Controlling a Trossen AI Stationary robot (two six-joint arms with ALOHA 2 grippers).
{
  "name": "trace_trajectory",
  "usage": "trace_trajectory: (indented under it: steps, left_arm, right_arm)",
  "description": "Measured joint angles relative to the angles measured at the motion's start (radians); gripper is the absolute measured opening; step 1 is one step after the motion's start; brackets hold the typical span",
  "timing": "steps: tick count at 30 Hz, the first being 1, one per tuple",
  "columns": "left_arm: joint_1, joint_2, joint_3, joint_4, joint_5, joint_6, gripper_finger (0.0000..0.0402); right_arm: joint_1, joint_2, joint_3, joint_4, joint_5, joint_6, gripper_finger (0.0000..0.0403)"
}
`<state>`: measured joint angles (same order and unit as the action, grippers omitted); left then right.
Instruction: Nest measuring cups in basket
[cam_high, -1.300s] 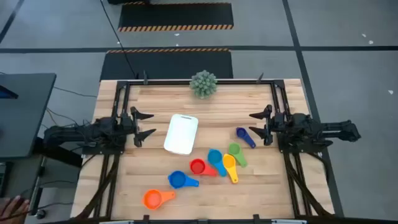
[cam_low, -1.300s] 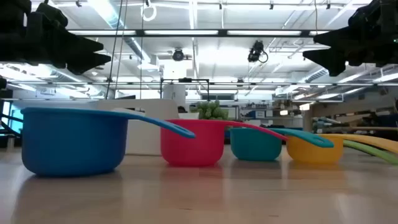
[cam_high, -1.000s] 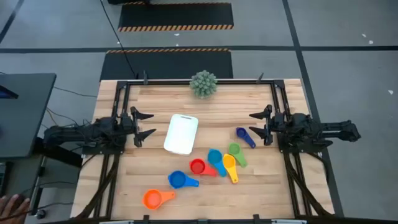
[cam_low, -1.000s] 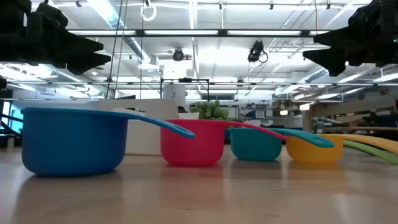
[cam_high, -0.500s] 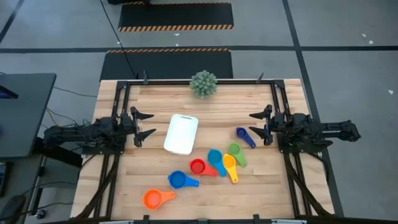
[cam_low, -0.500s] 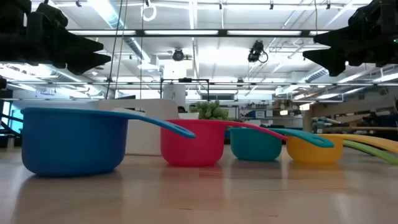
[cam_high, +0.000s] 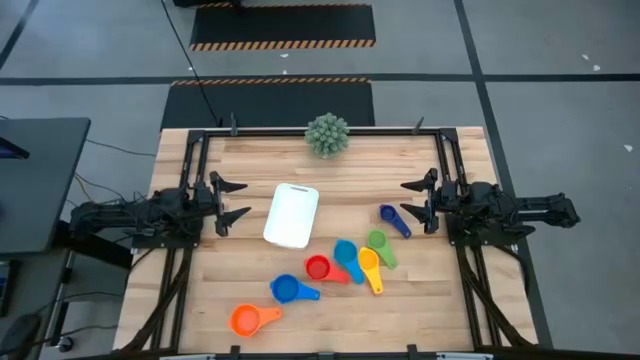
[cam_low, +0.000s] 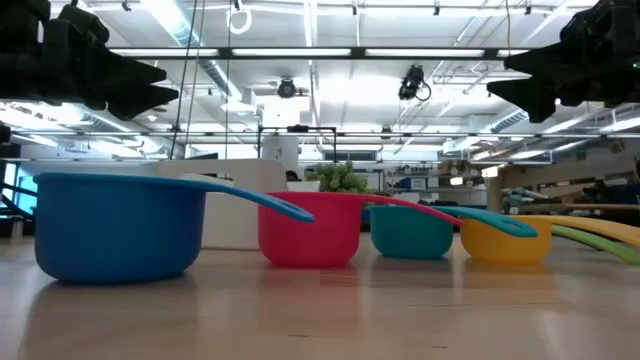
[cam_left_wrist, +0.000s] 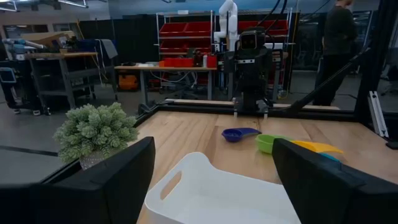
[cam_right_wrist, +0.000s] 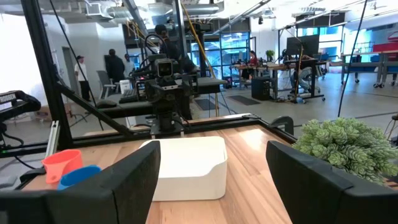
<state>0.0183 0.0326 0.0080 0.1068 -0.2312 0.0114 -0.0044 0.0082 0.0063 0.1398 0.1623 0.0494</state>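
The white basket (cam_high: 292, 214) stands on its base mid-table. Several measuring cups sit upright on the wood toward the near edge: orange (cam_high: 244, 320), blue (cam_high: 287, 290), red (cam_high: 318, 268), light blue (cam_high: 346, 252), yellow (cam_high: 368, 262), green (cam_high: 378, 243), and dark blue (cam_high: 390, 214) farther right. In the low view the blue (cam_low: 115, 225), red (cam_low: 310, 228), light blue (cam_low: 410, 231) and yellow (cam_low: 505, 238) cups stand in a row. My left gripper (cam_high: 234, 200) is open at the table's left, pointing at the basket (cam_left_wrist: 211, 196). My right gripper (cam_high: 413, 200) is open at the right, beside the dark blue cup.
A spiky green ball plant (cam_high: 327, 134) stands at the far edge of the table. A black metal frame (cam_high: 300, 131) runs along the far edge and both sides. Bare wood lies between the basket and each gripper. People stand in the room beyond the table.
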Motion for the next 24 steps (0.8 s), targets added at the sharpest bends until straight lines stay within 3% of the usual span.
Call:
trace_trajectory:
  steps: [9, 14, 24]
  left_arm:
    - [0.0, 0.0, 0.0, 0.012, 0.0, -0.006, 0.033]
    - [0.0, 0.0, 0.0, 0.043, 0.0, -0.203, 0.033]
    - [0.001, -0.001, 0.0, 0.173, 0.0, -0.236, 0.033]
  right_arm:
    - [0.0, 0.0, 0.0, 0.0, 0.0, 0.0, 0.0299]
    - [0.0, 0.0, 0.0, 0.001, 0.0, -0.006, 0.0299]
    - [0.0, 0.0, 0.0, 0.064, 0.0, -0.019, 0.0299]
